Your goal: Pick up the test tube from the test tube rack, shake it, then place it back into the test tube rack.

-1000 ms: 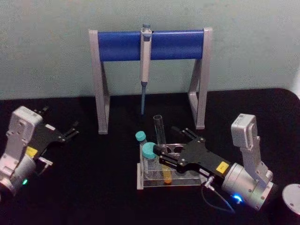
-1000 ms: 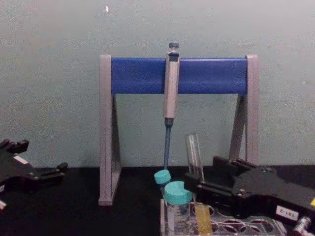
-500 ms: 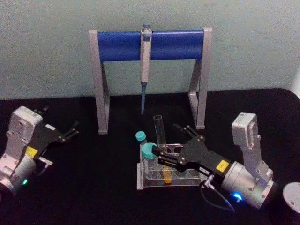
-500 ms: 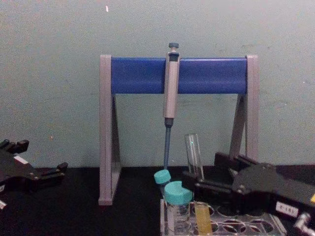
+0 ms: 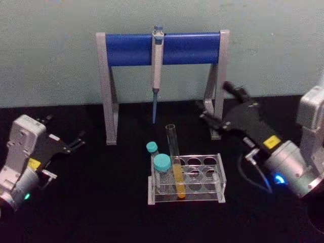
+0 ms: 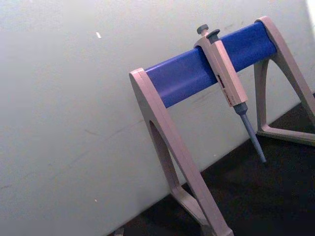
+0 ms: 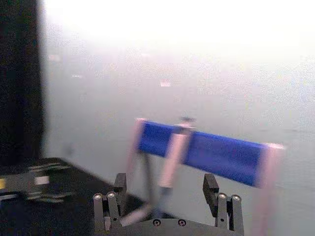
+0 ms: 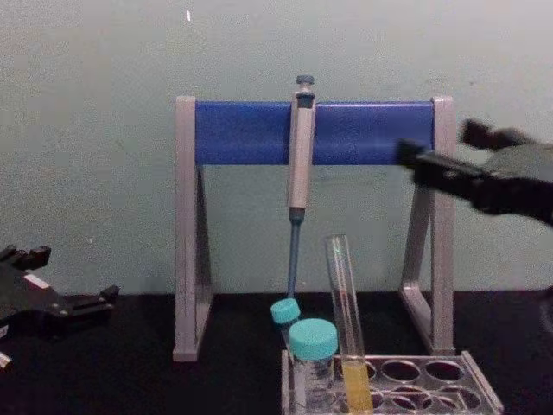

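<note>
Glass test tube (image 5: 174,162) stands in the test tube rack (image 5: 202,195), in a front hole at about 8 o'clock of the rack's top, leaning slightly, its mouth uncapped and yellow-orange liquid filling its lower part. In the chest view the tube (image 8: 344,316) rises well above the rack (image 8: 432,385), with the liquid sitting down among the holes. Just beside it, at its 9 o'clock, are two teal-capped tubes (image 5: 158,167), the larger one in front, the smaller behind.

The right gripper (image 5: 216,104) is in the air at roughly 2 o'clock from the rack, well apart from the tube, level with the right leg of the pipette stand (image 5: 162,48). Its fingers (image 5: 232,91) are spread with nothing between them; the right wrist view shows the same gap between the two fingers (image 7: 216,191). In the chest view it (image 8: 436,156) hangs high at 3 o'clock, across the blue bar.

The left gripper (image 5: 66,135) rests low over the black bench (image 5: 101,202) at 9 o'clock, far from the rack, fingers spread and empty.

A grey pipette (image 5: 157,71) hangs from the middle of the stand's blue bar, at 12 o'clock behind the rack; the left wrist view shows it (image 6: 226,83) too.
</note>
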You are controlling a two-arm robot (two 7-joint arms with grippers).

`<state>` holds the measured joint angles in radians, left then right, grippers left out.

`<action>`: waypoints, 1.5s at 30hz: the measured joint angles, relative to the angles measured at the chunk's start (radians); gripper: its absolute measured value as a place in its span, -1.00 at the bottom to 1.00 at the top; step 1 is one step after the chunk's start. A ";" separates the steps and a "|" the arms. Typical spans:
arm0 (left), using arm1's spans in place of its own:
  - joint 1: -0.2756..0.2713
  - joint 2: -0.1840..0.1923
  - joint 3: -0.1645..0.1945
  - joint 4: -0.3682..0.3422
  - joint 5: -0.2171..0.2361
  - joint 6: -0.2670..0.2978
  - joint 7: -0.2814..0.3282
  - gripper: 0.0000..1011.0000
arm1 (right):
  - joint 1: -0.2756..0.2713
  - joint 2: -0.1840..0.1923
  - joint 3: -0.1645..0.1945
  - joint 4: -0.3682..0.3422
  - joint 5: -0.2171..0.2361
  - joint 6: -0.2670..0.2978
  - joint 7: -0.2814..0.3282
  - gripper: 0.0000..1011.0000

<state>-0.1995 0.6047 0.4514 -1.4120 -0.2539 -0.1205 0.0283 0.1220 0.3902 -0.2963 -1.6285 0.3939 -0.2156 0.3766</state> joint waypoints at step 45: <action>0.000 0.000 0.000 0.000 0.000 0.000 0.000 0.98 | -0.080 -0.095 0.072 0.115 -0.294 0.214 -0.356 0.98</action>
<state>-0.1995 0.6047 0.4514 -1.4120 -0.2539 -0.1205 0.0283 0.0418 0.2953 -0.2242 -1.5138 0.0998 -0.0016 0.0201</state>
